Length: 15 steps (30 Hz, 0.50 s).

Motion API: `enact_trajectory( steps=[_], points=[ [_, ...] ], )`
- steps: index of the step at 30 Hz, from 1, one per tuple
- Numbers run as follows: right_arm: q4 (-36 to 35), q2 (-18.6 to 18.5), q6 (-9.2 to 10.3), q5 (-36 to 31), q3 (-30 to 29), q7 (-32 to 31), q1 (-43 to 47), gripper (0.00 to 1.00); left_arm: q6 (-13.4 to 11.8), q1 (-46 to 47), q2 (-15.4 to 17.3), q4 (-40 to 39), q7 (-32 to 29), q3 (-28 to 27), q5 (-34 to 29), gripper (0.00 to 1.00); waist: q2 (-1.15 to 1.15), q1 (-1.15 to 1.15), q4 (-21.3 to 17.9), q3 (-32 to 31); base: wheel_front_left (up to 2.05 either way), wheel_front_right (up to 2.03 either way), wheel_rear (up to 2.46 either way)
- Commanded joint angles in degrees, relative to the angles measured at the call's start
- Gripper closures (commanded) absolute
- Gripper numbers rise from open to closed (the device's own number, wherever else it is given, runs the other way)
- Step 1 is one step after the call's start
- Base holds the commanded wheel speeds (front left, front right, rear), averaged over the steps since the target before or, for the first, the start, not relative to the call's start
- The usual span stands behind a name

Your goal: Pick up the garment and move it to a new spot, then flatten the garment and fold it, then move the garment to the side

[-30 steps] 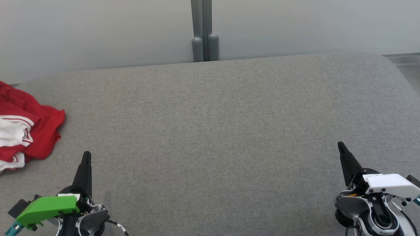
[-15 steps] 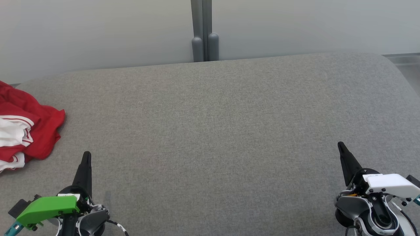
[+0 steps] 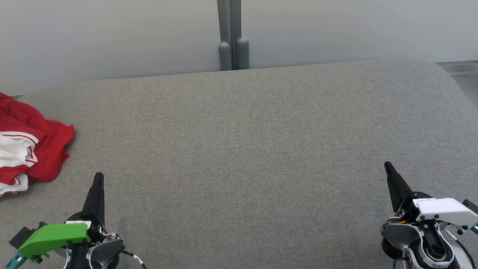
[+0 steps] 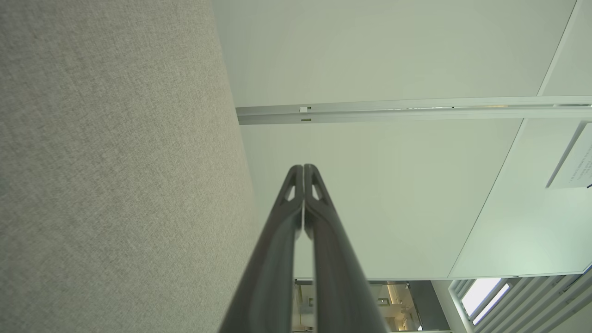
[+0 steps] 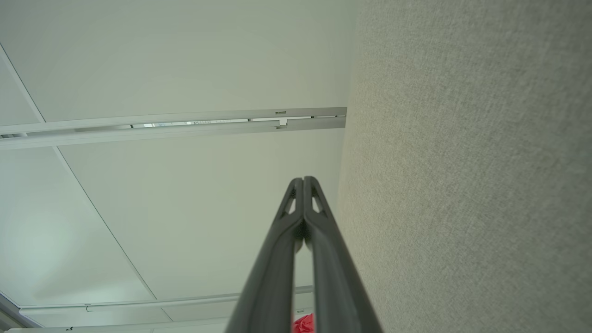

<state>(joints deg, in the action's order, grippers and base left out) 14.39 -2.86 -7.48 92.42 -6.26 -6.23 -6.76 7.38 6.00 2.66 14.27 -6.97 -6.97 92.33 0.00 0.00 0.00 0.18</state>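
"Two pincers sit low in the head view, the left gripper (image 3: 98, 181) at the lower left and the right gripper (image 3: 389, 170) at the lower right. How do they stand?"

"Both are clenched, fingers pressed tip to tip with nothing between them; each wrist view shows this. They hover over the grey cushion (image 3: 239, 149), well apart from each other."

"And the garment (image 3: 33, 149)?"

"It lies crumpled at the left edge of the frame, red cloth with white panels. It rests on the cushion up and left of the left gripper, near it but not touching, and part of it runs out of frame. Farther back are a pale wall (image 3: 112, 33) and a grey post (image 3: 233, 37) at top centre."

"Which step is the robot on?"

"By the look of it, the very first. The pick-up has not begun, and nothing is flattened or folded."

"What does the next move call for?"

"Probably the left arm swings toward the left edge, parts its fingers and closes on a raised fold of red cloth. The bunched layers could catch unevenly, so a grip near one edge would help the spreading."
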Motion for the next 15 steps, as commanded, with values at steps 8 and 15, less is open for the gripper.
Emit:
enact_trajectory(
  steps=[8,15],
  points=[
    [-0.2,-0.1,-0.02,-0.1,-0.1,-0.3,0.5,1.00,0.3,0.8,0.4,-0.2,0.1,0.0,0.1,1.00,0.00,0.00,0.0,0.0,0.00,0.00,0.00],
    [-0.2,-0.1,-0.02,-0.1,-0.1,-0.3,0.5,1.00,0.3,0.8,0.4,-0.2,0.1,0.0,0.1,1.00,0.00,0.00,0.0,0.0,0.00,0.00,0.00]
  ],
)
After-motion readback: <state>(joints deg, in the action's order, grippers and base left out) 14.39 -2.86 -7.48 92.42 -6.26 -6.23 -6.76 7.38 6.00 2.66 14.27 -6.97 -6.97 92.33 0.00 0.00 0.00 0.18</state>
